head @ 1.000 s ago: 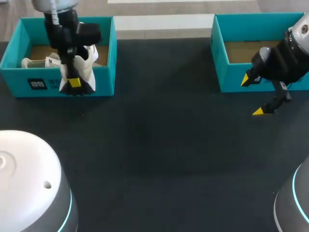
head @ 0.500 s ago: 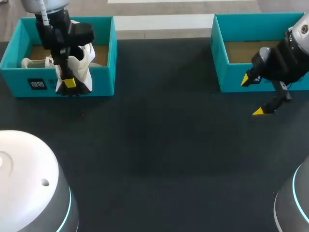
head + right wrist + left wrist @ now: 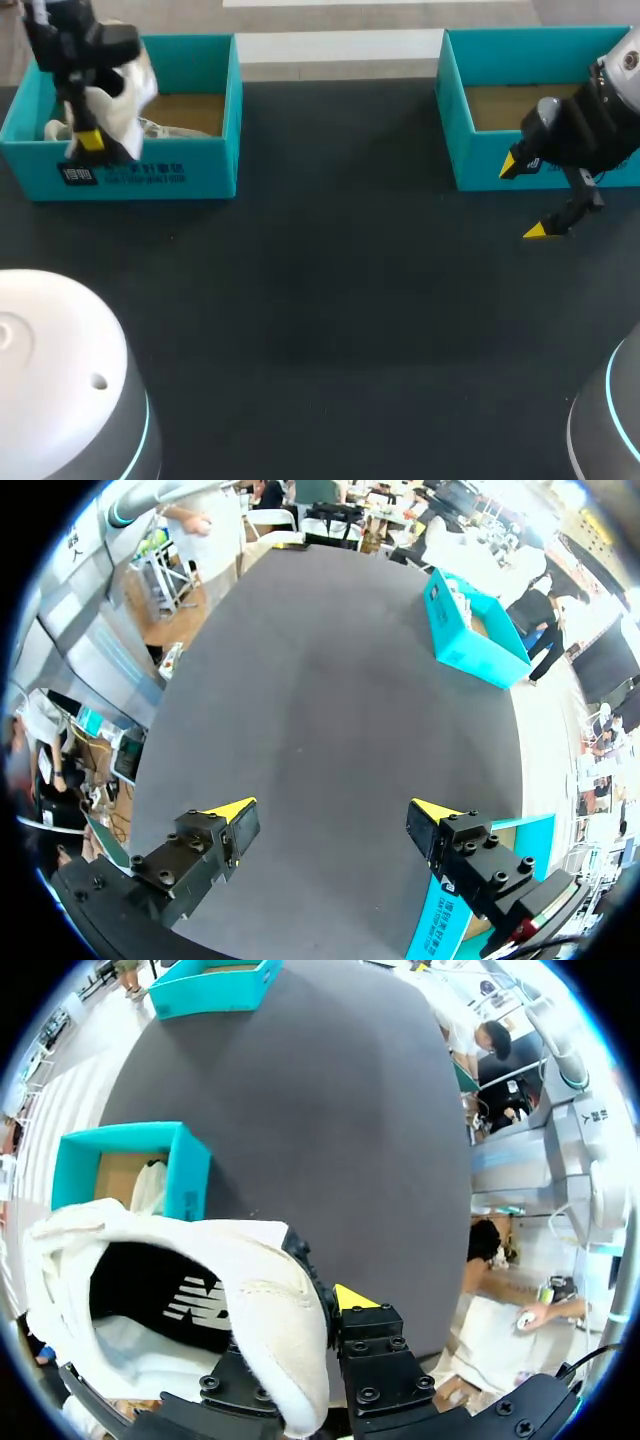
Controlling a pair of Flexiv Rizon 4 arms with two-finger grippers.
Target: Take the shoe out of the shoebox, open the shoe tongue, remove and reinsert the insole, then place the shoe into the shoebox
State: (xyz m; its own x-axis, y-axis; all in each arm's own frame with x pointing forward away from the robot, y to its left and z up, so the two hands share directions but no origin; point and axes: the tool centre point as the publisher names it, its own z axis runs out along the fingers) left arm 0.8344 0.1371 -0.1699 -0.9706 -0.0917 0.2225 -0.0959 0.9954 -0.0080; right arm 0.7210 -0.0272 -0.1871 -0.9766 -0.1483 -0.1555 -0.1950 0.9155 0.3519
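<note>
Dark grey table [image 3: 320, 300] bearing 2 teal shoeboxes [image 3: 200, 175] [image 3: 480, 165]

Left hand [image 3: 90, 140] clenched, right hand [image 3: 523, 198] splayed

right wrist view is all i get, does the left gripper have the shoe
Observer: Yes. The left gripper is shut on the white shoe, pinching the rim of its opening.
Operator: where is it holding it
Observer: Lifted above the left end of the left box, with the opening towards the wrist camera.
Operator: anything else in that box
Observer: A white thing lies on its floor. It is the other shoe.
</note>
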